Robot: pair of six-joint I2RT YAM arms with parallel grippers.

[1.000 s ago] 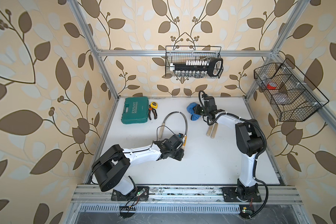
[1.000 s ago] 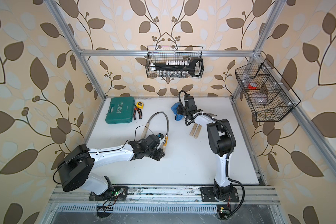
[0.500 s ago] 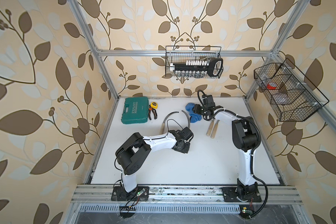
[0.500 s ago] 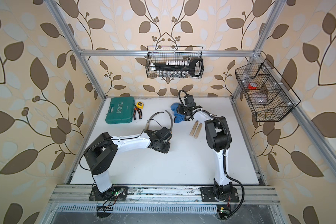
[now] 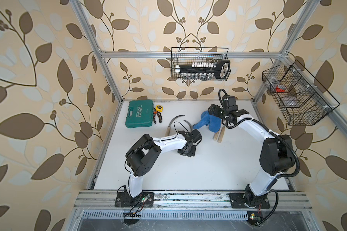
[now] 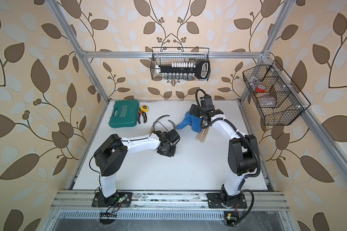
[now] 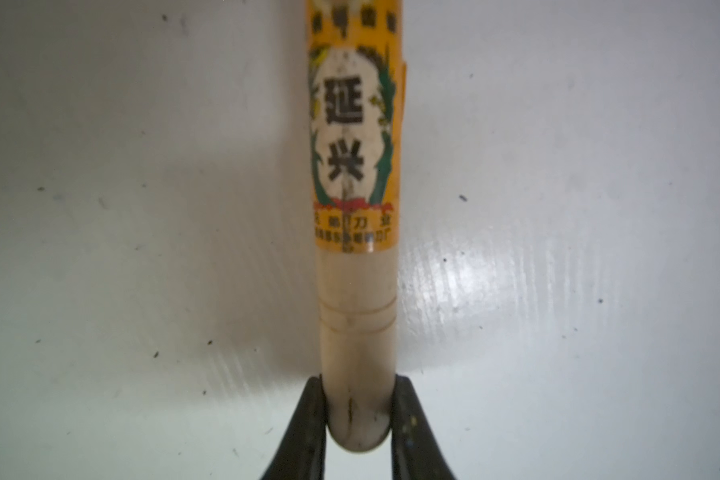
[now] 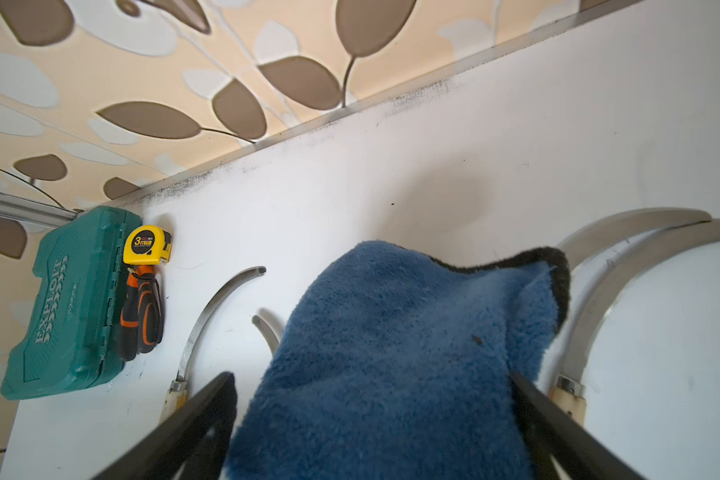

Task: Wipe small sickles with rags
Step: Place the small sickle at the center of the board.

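1. Clamping one sickle (image 7: 356, 299) by the butt of its pale handle, the left gripper (image 7: 357, 399) is closed tight on the wood, over the white table (image 7: 142, 208).
2. Right gripper (image 8: 371, 378): jaws spread wide, blue cloth (image 8: 391, 353) bulging between them, not pinched.
3. Cloth lies beside two more sickles (image 5: 220, 136) toward the back wall.
4. Fourth sickle (image 5: 168, 131) lies flat near the pliers (image 5: 158, 118).

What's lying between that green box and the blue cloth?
Both top views show pliers and a tape measure by the green box, then a free sickle and a held sickle nearer the blue cloth.
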